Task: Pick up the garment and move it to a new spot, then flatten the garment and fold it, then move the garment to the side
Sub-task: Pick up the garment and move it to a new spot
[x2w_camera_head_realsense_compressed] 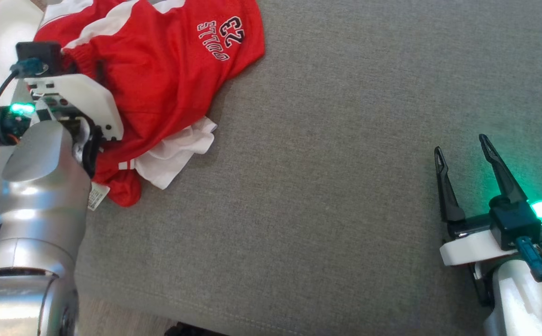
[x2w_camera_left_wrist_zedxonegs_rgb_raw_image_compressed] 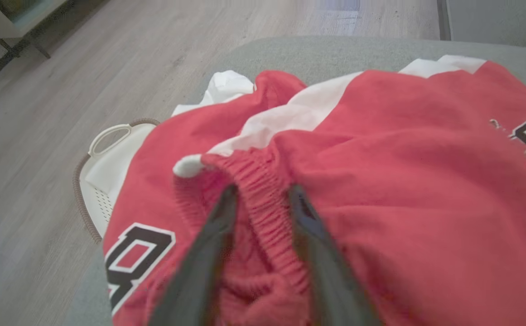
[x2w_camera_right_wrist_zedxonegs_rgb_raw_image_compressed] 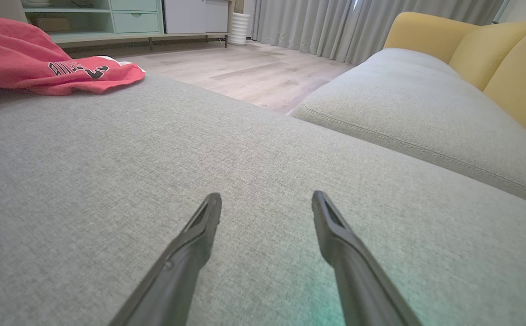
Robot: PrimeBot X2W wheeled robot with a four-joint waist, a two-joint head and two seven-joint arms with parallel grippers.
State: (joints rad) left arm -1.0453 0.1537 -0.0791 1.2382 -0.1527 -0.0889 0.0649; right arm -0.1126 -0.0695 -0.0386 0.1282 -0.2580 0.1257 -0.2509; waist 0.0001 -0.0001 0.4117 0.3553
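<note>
Red garment (x2w_camera_left_wrist_zedxonegs_rgb_raw_image_compressed: 380,181) bunched; waistband (x2w_camera_left_wrist_zedxonegs_rgb_raw_image_compressed: 263,199) between left fingers (x2w_camera_left_wrist_zedxonegs_rgb_raw_image_compressed: 213,244), grip unclear.

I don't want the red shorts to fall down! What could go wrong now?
The left gripper straddles just a bunched bit of waistband, so the red shorts could slip free when lifted. They lie at the cushion edge above the floor and a white basket, so they might slide off. The right gripper is open and far away.

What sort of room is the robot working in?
Probably a home living room: a grey sofa with yellow cushions, long curtains, and a cabinet on a wood floor.
</note>
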